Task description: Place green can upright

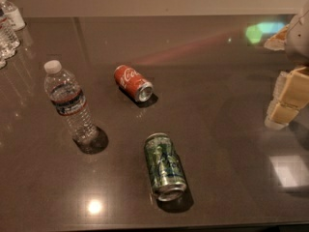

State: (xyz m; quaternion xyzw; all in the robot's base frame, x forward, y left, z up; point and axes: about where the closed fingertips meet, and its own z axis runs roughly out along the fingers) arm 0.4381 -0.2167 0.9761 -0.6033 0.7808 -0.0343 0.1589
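Note:
The green can [164, 166] lies on its side on the dark table [227, 144], in the front middle. Its label is green and white, and its silver end faces the front edge. My gripper [288, 98] hangs at the right edge of the view, cream-coloured and partly cut off by the frame. It is well to the right of the green can and farther back, apart from it and holding nothing that shows.
A red Coca-Cola can [133, 82] lies on its side behind the green can. A clear water bottle [70, 108] stands upright to the left. More bottles [7, 25] stand at the far left corner. The table's front edge runs just below the green can.

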